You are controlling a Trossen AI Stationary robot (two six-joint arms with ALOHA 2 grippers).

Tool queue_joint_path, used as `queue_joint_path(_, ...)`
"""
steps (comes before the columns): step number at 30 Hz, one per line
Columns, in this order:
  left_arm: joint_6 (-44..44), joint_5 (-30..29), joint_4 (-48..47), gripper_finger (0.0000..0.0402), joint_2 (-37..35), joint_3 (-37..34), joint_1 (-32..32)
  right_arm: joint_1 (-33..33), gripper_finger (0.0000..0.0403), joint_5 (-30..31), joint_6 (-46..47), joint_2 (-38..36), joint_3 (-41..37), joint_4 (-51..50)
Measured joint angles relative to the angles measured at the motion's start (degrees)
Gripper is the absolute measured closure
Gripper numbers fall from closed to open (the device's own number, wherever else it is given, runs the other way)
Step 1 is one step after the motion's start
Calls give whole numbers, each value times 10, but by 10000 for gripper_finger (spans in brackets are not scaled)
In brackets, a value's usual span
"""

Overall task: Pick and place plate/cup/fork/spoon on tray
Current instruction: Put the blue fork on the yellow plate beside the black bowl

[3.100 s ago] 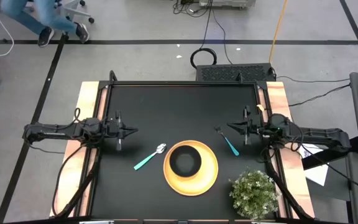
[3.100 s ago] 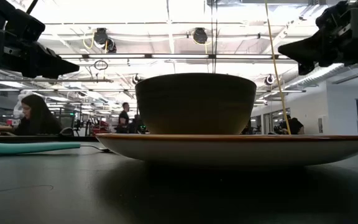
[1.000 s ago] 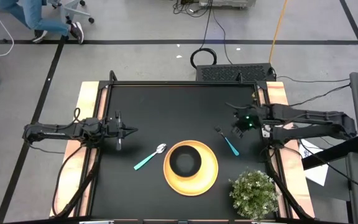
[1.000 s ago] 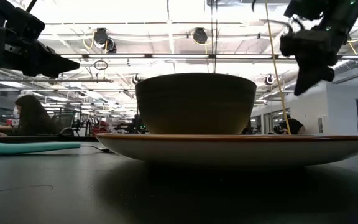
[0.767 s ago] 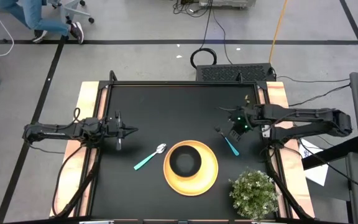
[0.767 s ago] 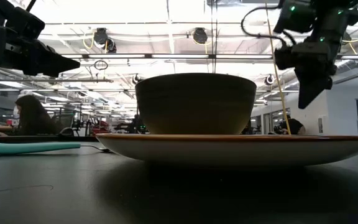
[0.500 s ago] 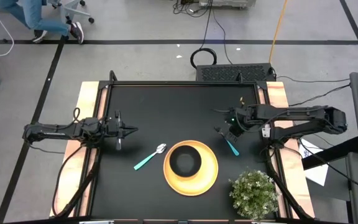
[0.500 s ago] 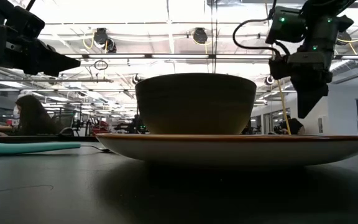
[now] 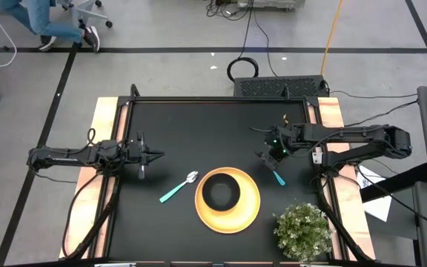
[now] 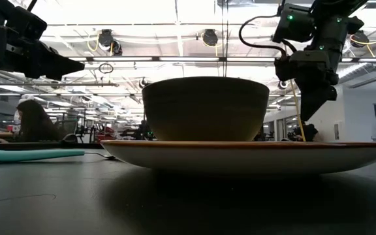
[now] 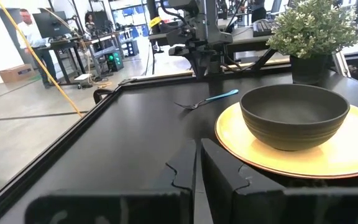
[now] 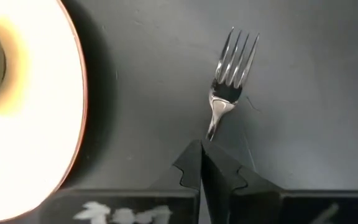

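Note:
The yellow plate point(image 9: 252, 215) lies near the table's front edge, and the dark cup point(image 9: 220, 194) stands upright on its centre. The teal-handled spoon point(image 9: 178, 188) lies flat to the plate's left. The fork point(image 9: 271, 169) lies flat to its right, tines point(image 12: 235, 53) pointing to the far left. My right gripper point(image 9: 273, 154) hangs shut just above the fork's neck point(image 12: 216, 115), pointing steeply down; in the low view its tip point(image 10: 303, 121) is clear of the table. My left gripper point(image 9: 158, 155) waits shut and level at the table's left edge. No separate tray is in view.
A potted plant point(image 9: 302, 230) stands at the near right corner, close to the plate and to the fork's handle end. Bare black tabletop point(image 9: 213, 130) stretches across the far half. People sit and stand in the room beyond the table.
My right gripper has come down and toward the table's left from the right edge, tipping steeper, and now hangs over the fork, still shut. The fork, spoon, cup and plate lie where they were.

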Motion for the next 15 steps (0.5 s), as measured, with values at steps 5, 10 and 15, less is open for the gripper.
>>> queue_joint_path(5,0,0,0,371,0,0,0,0,403,0,9,1,0,-4)
queue_joint_path(10,0,0,-1,371,0,0,0,1,403,-15,-16,1,0,-19)
queue_joint_path(15,0,0,-1,371,0,0,0,1,403,-16,-30,1,0,-18)
